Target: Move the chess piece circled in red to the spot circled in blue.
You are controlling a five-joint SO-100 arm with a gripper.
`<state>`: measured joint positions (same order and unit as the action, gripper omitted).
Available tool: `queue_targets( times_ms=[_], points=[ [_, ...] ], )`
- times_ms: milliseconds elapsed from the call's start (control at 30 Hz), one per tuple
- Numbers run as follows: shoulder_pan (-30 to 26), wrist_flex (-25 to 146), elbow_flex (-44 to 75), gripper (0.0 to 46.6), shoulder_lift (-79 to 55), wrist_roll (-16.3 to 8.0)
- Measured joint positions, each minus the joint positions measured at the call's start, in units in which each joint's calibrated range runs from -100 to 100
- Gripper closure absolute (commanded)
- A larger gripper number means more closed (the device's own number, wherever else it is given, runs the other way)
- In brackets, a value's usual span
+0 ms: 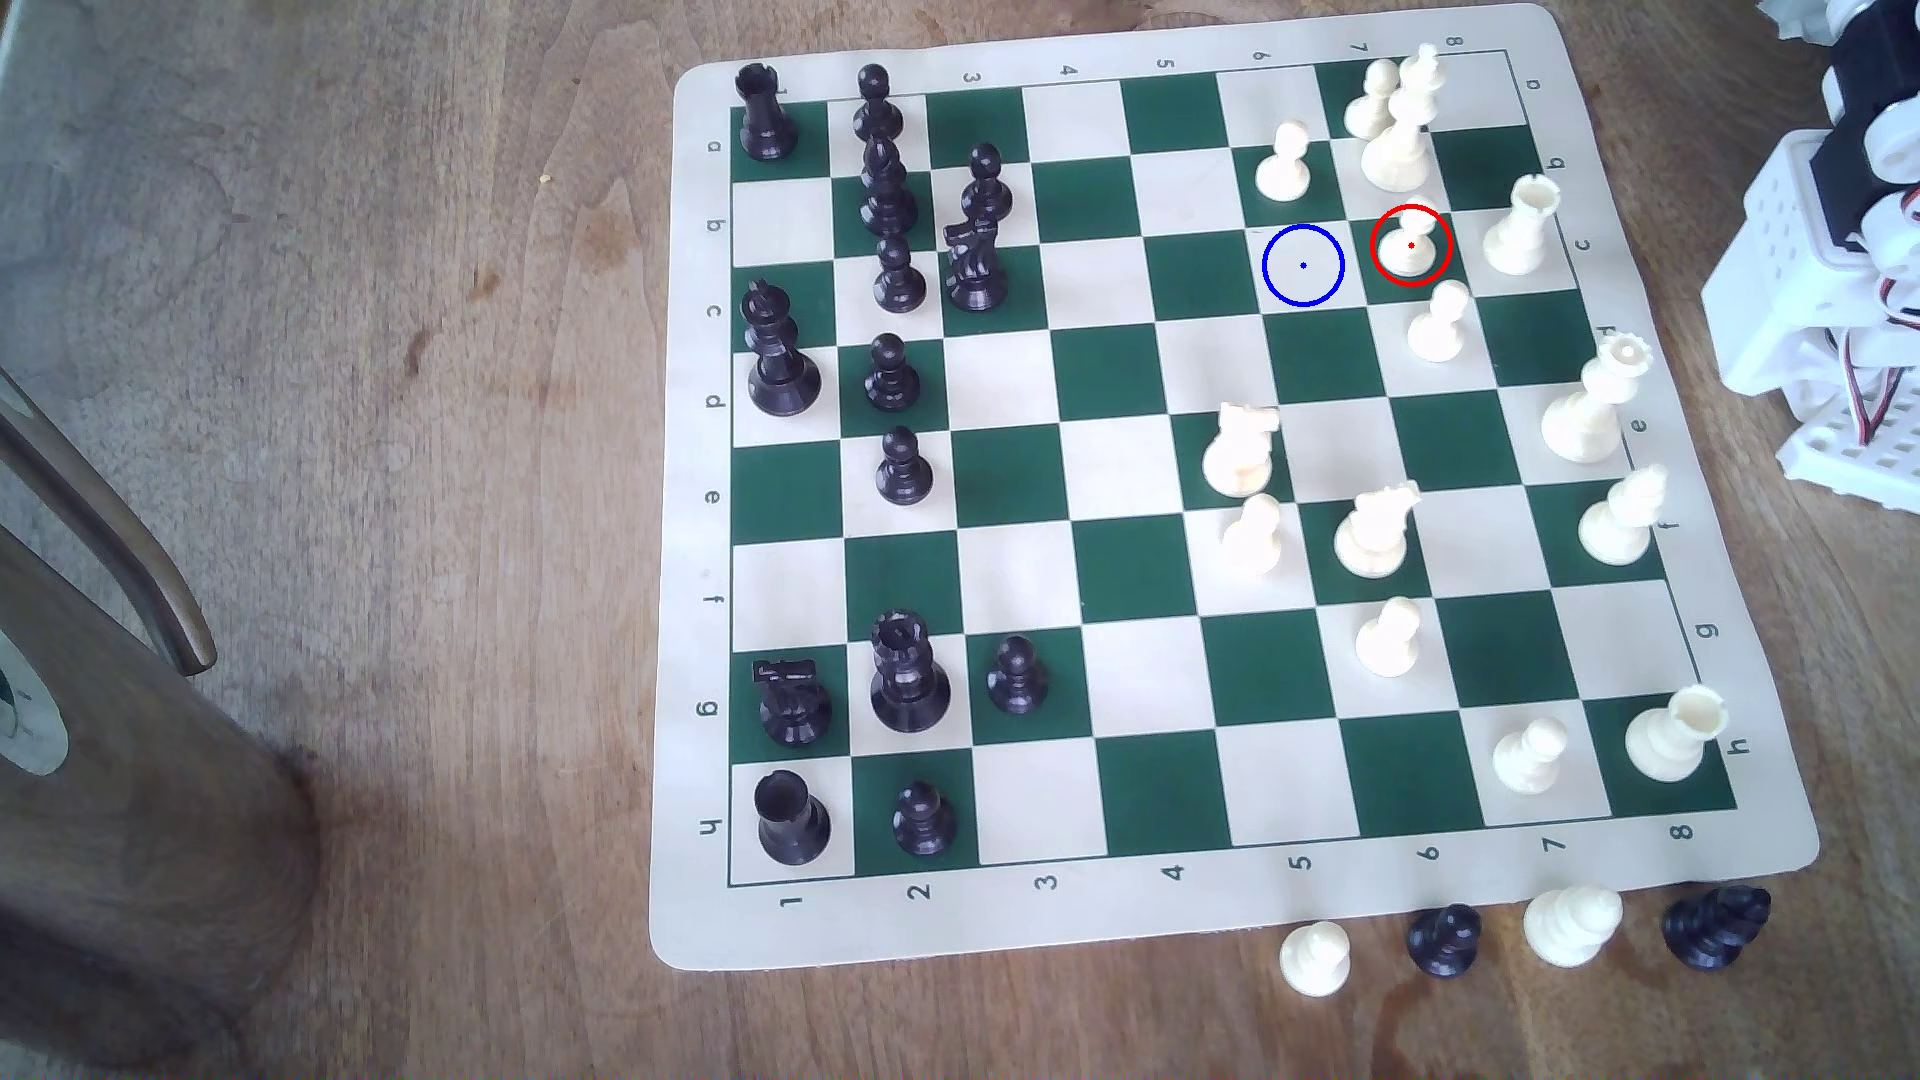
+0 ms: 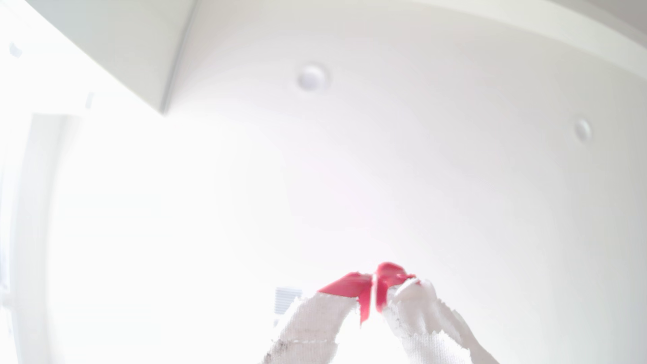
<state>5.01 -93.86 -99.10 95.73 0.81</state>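
At the exterior view's left edge a metallic grey cylindrical object (image 1: 114, 748) with a curved handle is cut off by the frame and cannot be identified. The wooden bench (image 1: 416, 415) carries a green-and-cream chess mat (image 1: 1132, 924). Black pieces stand along the mat's left files, several overlapping so that their outlines merge. Right of centre lies the spot circled in blue (image 1: 1303, 266), a cream square with a thin blue ring and centre dot, unoccupied. Just to its right, on the adjoining green square, stands the chess piece circled in red (image 1: 1410, 247): a small cream-white pawn, upright, ball head over a narrow neck and flared round base, pale and partly washed out in the light. A taller cream rook (image 1: 1521, 226) stands to its right. Four pieces sit off the mat at its near edge. At the far right, the white arm structure (image 1: 1829, 280) is cut off by the frame. In the wrist view, heavily overexposed, the tool (image 2: 374, 292) points at a bright ceiling; its red-tipped, white-wrapped fingers (image 2: 350, 285) meet at the tips, closed on nothing.
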Motion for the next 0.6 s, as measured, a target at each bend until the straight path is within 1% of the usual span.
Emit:
queue_targets(
  times_ms=[200,600],
  points=[
    [0.0,-4.3,0.0,46.4,0.0,-0.2],
    [0.15,-4.62,0.0,46.4,-0.08,-0.2]
  ],
)
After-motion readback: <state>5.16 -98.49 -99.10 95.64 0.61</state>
